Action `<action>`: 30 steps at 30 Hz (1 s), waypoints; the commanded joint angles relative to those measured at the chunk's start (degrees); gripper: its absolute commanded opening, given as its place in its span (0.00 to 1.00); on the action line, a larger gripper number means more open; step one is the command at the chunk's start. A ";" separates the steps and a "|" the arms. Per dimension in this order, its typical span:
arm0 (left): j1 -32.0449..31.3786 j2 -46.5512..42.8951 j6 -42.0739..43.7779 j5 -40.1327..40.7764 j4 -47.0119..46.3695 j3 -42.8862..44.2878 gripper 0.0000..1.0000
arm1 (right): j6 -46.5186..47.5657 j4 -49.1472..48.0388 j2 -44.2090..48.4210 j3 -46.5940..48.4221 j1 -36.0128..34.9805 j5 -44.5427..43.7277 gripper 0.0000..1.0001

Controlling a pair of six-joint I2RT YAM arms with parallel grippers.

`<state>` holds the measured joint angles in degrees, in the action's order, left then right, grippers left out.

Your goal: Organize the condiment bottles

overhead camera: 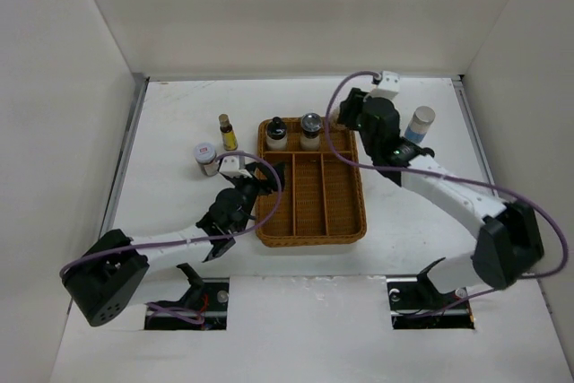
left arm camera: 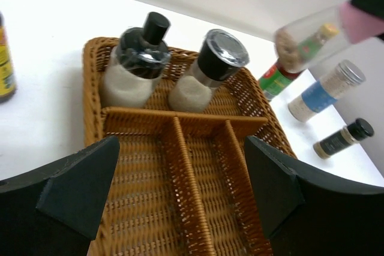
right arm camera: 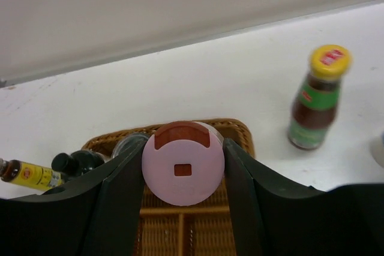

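Clamping the pink-lidded jar [right arm camera: 183, 187], your right gripper [right arm camera: 183, 161] hangs by the wicker tray [left arm camera: 92, 109]; your left gripper [left arm camera: 180, 179] gapes above it.

The tray [overhead camera: 309, 238] sits at the middle of the counter [overhead camera: 170, 109], with two shakers [overhead camera: 276, 133] in its far compartment, a bottle [overhead camera: 228, 132] and a jar [overhead camera: 207, 159] to its left, and a cylinder [overhead camera: 419, 125] toward the right edge.
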<state>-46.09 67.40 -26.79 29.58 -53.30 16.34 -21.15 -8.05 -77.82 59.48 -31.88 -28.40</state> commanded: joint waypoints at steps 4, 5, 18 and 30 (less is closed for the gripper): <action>2.36 -3.58 -2.13 0.83 -2.34 -1.92 0.85 | 2.34 -3.99 -14.80 9.50 0.81 4.58 0.46; 2.36 -3.85 -2.13 0.83 -2.16 -1.92 0.85 | 2.42 -4.07 -15.77 10.03 0.81 4.50 0.46; 3.33 -0.86 -2.31 0.65 -2.07 -0.70 0.85 | 1.64 -1.17 -25.09 12.06 1.60 3.00 0.59; 5.69 -11.85 -2.66 4.69 30.67 16.86 0.73 | -2.05 -2.66 -5.45 -0.22 1.25 2.48 0.88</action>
<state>-41.60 57.80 -28.97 32.18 -34.46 25.74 -20.69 -7.25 -93.38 63.22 -30.44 -24.69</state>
